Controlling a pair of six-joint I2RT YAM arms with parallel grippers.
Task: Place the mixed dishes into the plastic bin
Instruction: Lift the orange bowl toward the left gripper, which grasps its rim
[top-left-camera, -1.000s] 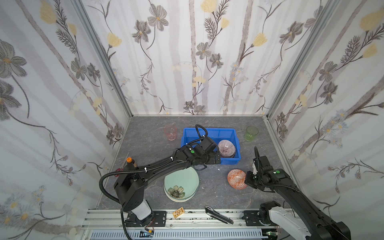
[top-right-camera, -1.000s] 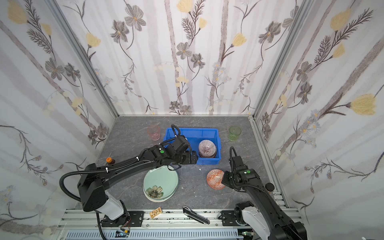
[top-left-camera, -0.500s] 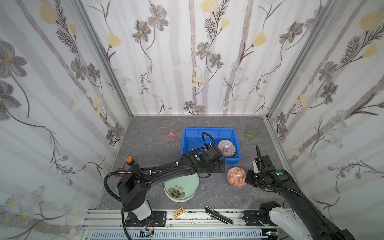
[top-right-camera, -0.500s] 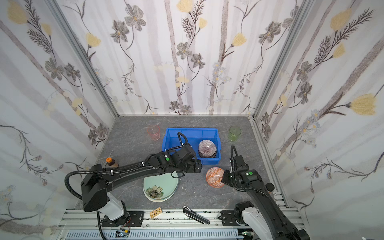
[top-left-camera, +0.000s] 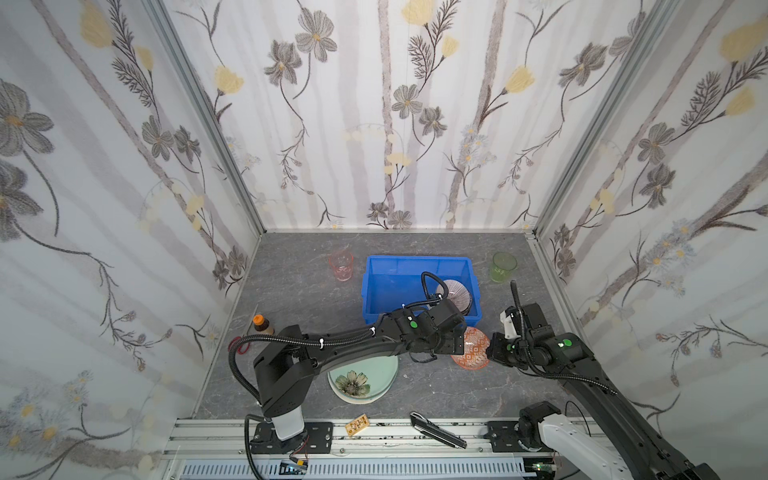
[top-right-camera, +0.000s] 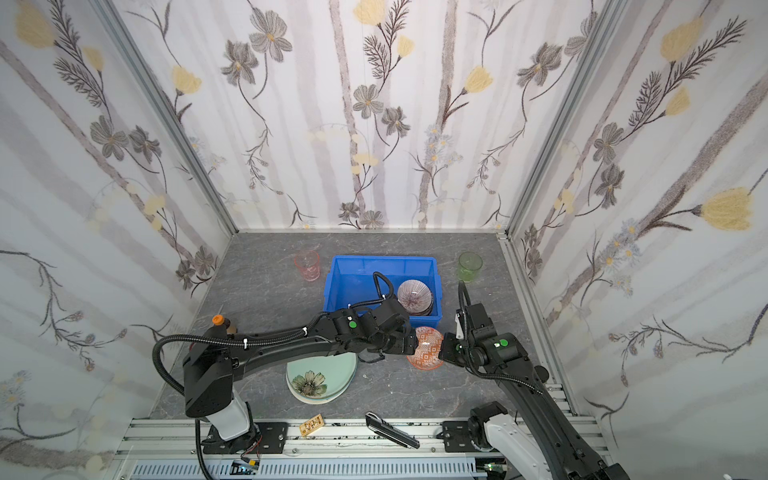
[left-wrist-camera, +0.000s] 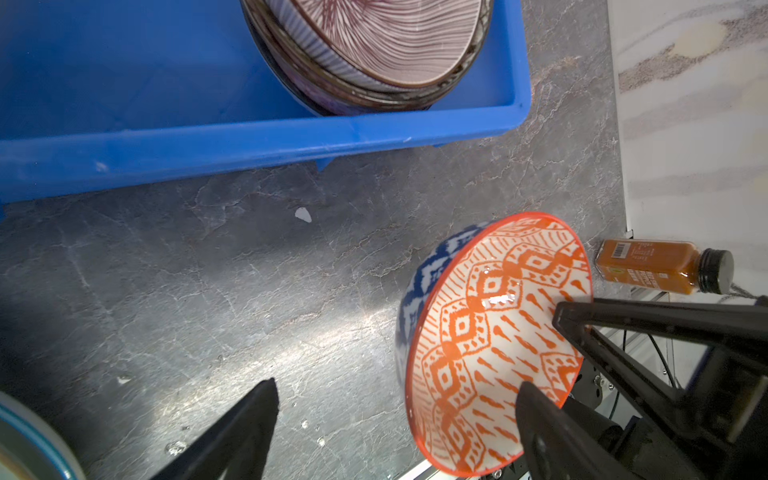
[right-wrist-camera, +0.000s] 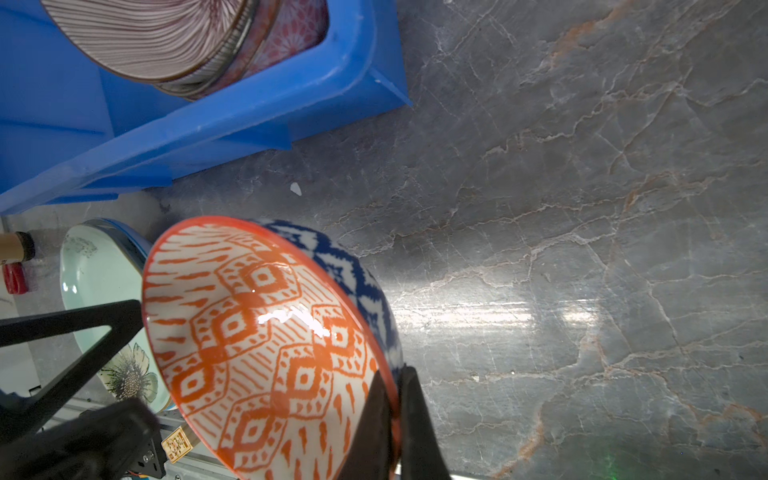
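Right jaws pinch the orange bowl (right-wrist-camera: 266, 332); wide left jaws straddle its rim.

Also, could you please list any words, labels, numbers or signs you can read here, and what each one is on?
Nothing can be quoted with confidence.
Bottle label: a barcode and sideways print, too blurred to read.
Small yellow card on the front rail: dark markings, too small to read.
Orange bowl and blue bin: no writing seen.

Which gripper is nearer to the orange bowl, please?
Right. The right gripper clamps the orange bowl by its rim; the left gripper is open on the bowl's opposite side, contact unclear.
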